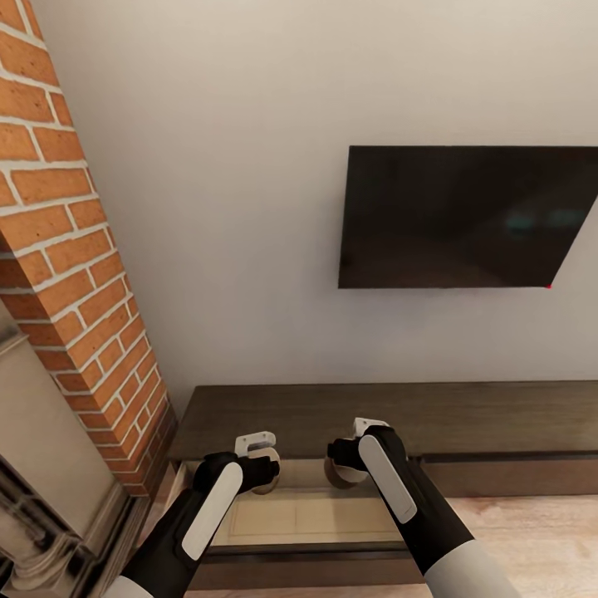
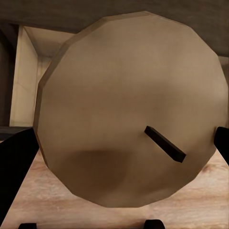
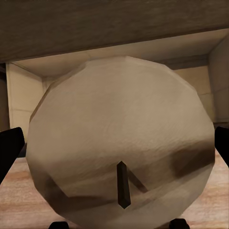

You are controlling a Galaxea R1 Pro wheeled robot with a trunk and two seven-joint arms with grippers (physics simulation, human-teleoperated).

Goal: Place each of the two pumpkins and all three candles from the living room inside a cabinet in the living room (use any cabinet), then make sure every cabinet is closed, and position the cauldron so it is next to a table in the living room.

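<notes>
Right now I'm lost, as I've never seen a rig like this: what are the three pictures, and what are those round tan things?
It is a simulated two-armed robot on wheels. The head view looks down from its head over both arms: left gripper, right gripper. They reach over a pulled-out drawer of the long dark cabinet under a wall television, with a brick chimney on the left. The other two pictures come from cameras at each wrist, looking along the fingers. Each gripper holds a candle end-on, so you see a round tan disc with a dark wick: the left candle and the right candle. Dark fingers flank each one.
</notes>
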